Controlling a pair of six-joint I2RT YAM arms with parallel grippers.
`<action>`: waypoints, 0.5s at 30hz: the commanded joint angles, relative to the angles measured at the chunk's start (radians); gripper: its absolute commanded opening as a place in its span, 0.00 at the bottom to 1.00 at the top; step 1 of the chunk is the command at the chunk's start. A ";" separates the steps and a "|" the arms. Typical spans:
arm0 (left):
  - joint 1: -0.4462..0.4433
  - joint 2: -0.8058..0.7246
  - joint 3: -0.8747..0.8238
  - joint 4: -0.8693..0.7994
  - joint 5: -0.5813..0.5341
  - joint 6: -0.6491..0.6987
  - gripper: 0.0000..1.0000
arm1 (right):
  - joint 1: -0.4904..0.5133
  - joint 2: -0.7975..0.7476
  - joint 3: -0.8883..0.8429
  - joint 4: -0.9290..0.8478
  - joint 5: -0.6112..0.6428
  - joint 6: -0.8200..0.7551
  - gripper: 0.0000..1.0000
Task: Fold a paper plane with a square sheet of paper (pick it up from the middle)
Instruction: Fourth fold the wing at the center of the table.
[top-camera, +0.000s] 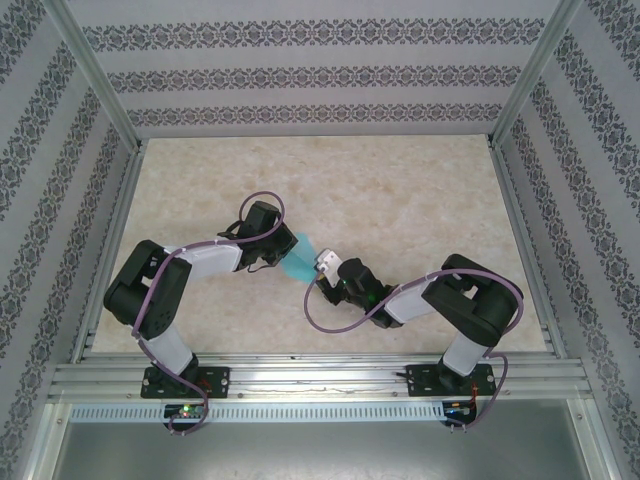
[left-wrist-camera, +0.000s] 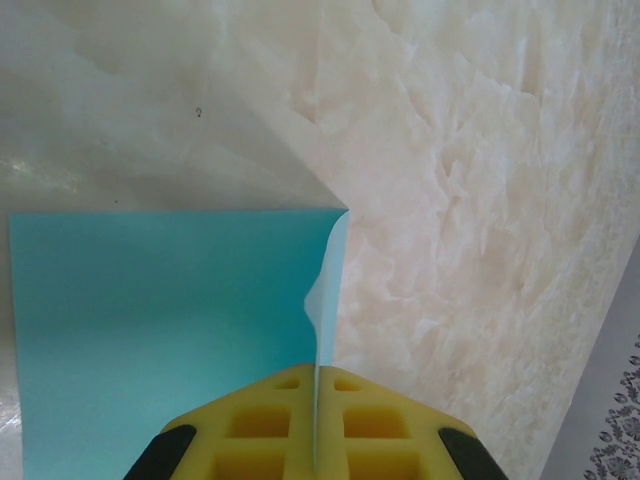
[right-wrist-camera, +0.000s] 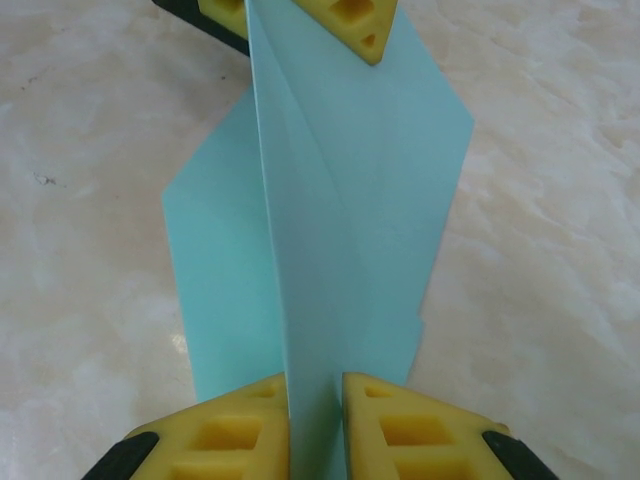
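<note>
The turquoise-blue square sheet of paper (top-camera: 298, 258) lies folded into an angular shape on the marble table (top-camera: 400, 190), between my two grippers. My left gripper (top-camera: 278, 250) is shut on one raised edge of it; in the left wrist view its yellow pads (left-wrist-camera: 260, 425) press together on the thin upright fold, and the flat sheet (left-wrist-camera: 160, 330) spreads to the left. My right gripper (right-wrist-camera: 317, 420) stands at the opposite end. Its jaws are slightly apart, with the sheet's raised centre flap (right-wrist-camera: 330, 200) running between them. The left gripper's pad (right-wrist-camera: 360, 20) shows at the far end.
Aluminium frame rails (top-camera: 110, 260) and patterned walls (top-camera: 300, 80) border the table on three sides. Purple cables (top-camera: 330, 315) loop beside both arms. Open tabletop lies beyond the paper toward the back wall.
</note>
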 joint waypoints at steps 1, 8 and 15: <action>0.006 -0.013 -0.015 0.010 -0.013 -0.004 0.00 | 0.001 -0.029 -0.023 0.003 -0.017 0.026 0.20; 0.006 -0.006 -0.012 0.010 -0.007 -0.002 0.00 | 0.005 -0.040 -0.027 0.014 -0.017 0.042 0.21; 0.006 -0.004 -0.008 0.005 -0.001 -0.001 0.00 | 0.005 -0.029 -0.007 0.013 -0.036 0.039 0.18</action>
